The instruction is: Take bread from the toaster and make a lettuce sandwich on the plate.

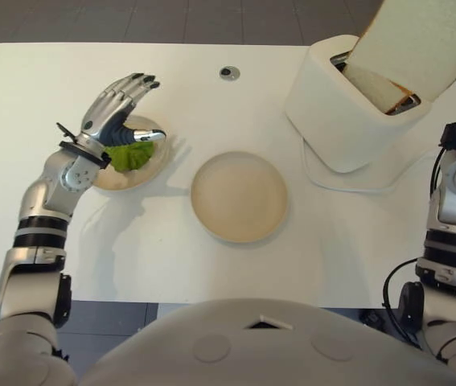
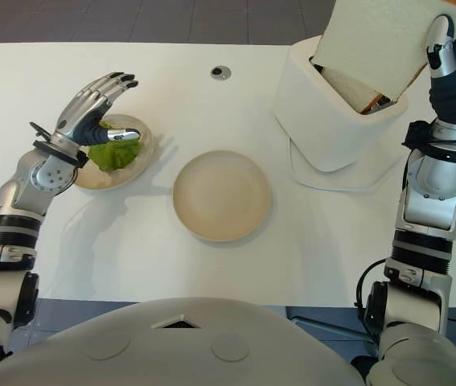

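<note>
step: lift bread [image 2: 372,36] clear of toaster [image 2: 324,121] | R robot hand [image 2: 446,56] pinching its edge | L robot hand [image 1: 119,100] spread over lettuce [image 1: 131,155] | tip: raise straight, lay flat on plate [image 2: 221,195]

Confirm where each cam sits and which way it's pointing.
Left eye view: left side of the head stereo pair, aimed forward and down at the table; shows the left hand and arm over the lettuce, with the right forearm at the edge.
Right eye view: same head, slightly to the right, same downward aim; shows the right hand gripping the bread slice at the toaster.
Shared: both cover the plate, toaster, lettuce and both arms, slightly offset.
</note>
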